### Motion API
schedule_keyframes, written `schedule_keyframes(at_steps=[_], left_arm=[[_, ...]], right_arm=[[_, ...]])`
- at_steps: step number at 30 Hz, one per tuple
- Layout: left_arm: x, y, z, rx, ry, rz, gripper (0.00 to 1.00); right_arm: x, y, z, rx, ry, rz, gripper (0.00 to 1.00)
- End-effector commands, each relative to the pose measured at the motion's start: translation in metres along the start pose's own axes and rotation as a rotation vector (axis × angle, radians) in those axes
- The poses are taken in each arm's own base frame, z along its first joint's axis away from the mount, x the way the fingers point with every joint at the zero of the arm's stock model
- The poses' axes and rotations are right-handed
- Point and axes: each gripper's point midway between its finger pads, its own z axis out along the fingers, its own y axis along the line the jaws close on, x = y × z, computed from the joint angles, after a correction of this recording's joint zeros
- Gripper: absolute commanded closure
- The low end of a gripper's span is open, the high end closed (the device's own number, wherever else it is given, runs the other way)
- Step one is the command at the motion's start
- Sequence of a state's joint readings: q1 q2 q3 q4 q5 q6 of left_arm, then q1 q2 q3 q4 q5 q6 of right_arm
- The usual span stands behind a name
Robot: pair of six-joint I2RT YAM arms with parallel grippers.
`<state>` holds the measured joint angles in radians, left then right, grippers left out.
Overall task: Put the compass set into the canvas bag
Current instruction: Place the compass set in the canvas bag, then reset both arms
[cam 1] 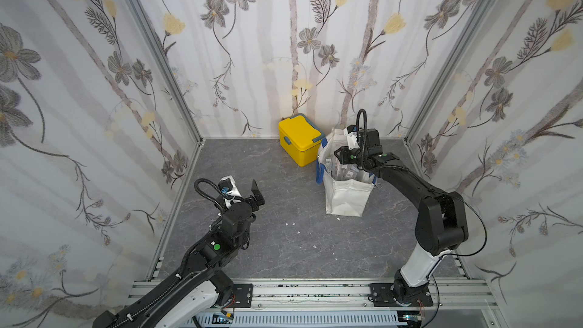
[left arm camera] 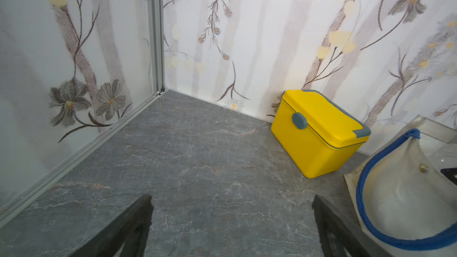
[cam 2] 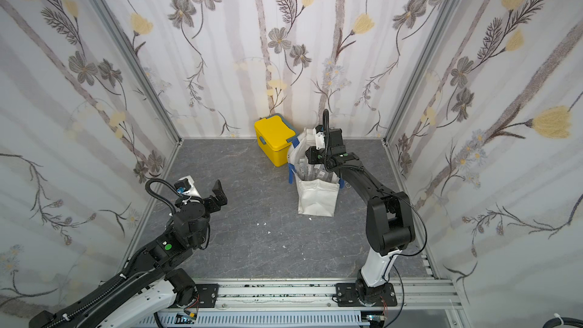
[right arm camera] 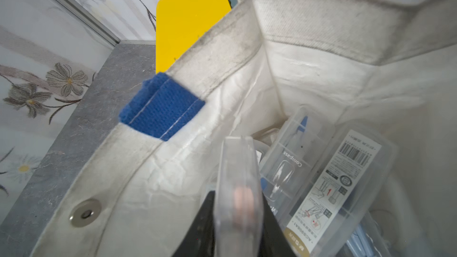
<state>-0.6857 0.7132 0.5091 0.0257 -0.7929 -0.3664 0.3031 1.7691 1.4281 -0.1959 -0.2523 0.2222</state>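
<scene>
In both top views canvas bag (cam 1: 345, 197) stands by yellow box (cam 1: 299, 140) at worktop's (cam 1: 284, 247) back edge, right claw (cam 1: 336, 160) in its mouth, left claw (cam 1: 257, 197) spread wide over worktop's left side; L wrist cam adds bag's blue handle (left arm camera: 363, 194); only R wrist cam shows compass set (right arm camera: 238, 189) inside bag btwn right claw's jaws, gripped or loose can't tell.

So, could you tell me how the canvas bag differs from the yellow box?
The canvas bag is soft off-white fabric; the yellow box is rigid plastic. The bag stands open, clear compass cases inside; the box's lid is shut. The bag has blue strap handles; the box has a grey latch. Both stand on the table by the back wall.
</scene>
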Motion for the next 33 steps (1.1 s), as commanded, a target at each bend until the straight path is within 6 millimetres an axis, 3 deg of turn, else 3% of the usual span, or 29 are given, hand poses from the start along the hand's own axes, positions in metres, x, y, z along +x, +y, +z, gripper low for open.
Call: schedule_keyframes(at_steps=[1, 6, 8, 9, 13, 15, 17, 19, 21, 23, 26, 30, 33], left_arm=[[0.007, 0.011, 0.005, -0.037, 0.009, -0.012, 0.0], [0.013, 0.02, 0.015, -0.07, 0.025, 0.01, 0.0], [0.013, 0.027, 0.019, -0.097, 0.022, 0.023, 0.0], [0.014, 0.032, 0.021, -0.115, 0.02, 0.03, 0.0], [0.018, 0.051, 0.029, -0.163, 0.016, 0.032, 0.0], [0.019, 0.058, 0.031, -0.174, 0.007, 0.028, 0.0], [0.022, 0.064, 0.035, -0.18, -0.003, 0.027, 0.0], [0.025, 0.066, 0.038, -0.177, -0.009, 0.027, 0.0], [0.03, 0.069, 0.042, -0.174, -0.011, 0.037, 0.0], [0.034, 0.072, 0.047, -0.178, -0.011, 0.05, 0.0], [0.038, 0.075, 0.053, -0.176, -0.014, 0.065, 0.0], [0.039, 0.078, 0.055, -0.155, -0.052, 0.06, 0.0], [0.04, 0.081, 0.054, -0.133, -0.105, 0.064, 0.0]], right_arm=[[-0.009, -0.001, -0.003, 0.027, -0.018, -0.033, 0.59], [-0.038, 0.004, -0.026, 0.031, -0.096, -0.062, 0.37], [-0.058, 0.008, -0.049, 0.043, -0.168, -0.083, 0.17], [-0.069, 0.008, -0.064, 0.062, -0.222, -0.097, 0.0], [-0.103, -0.015, -0.147, 0.264, -0.477, -0.12, 0.0], [-0.099, -0.041, -0.18, 0.398, -0.55, -0.096, 0.01], [-0.083, -0.075, -0.208, 0.534, -0.584, -0.052, 0.01], [-0.056, -0.106, -0.219, 0.64, -0.577, -0.017, 0.01], [-0.024, -0.129, -0.22, 0.709, -0.565, 0.007, 0.0], [0.02, -0.15, -0.206, 0.751, -0.53, 0.006, 0.01], [0.068, -0.165, -0.188, 0.769, -0.522, 0.006, 0.0], [0.101, -0.173, -0.177, 0.755, -0.592, 0.014, 0.01], [0.116, -0.175, -0.169, 0.733, -0.615, -0.001, 0.01]])
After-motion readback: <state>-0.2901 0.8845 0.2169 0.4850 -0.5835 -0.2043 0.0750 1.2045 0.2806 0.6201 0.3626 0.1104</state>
